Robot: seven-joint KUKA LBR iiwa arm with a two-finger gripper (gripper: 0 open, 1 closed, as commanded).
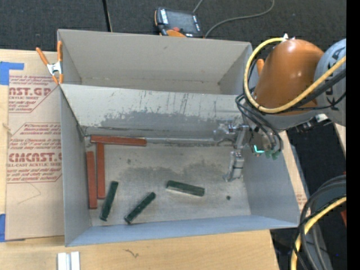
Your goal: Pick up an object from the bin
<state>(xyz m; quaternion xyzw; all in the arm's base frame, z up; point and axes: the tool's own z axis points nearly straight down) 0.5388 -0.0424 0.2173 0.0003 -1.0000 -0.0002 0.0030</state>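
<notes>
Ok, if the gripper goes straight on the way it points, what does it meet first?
Most likely the bare bin floor: the gripper points down over an open patch. The nearest dark green bar lies clear of that line, though depth is hard to judge.

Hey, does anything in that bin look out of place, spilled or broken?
Nothing looks broken or spilled. Three dark green bars lie flat at different angles on the bin floor; three reddish-brown bars lie along its left and back edges. The gripper hangs over bare floor at right.
</notes>
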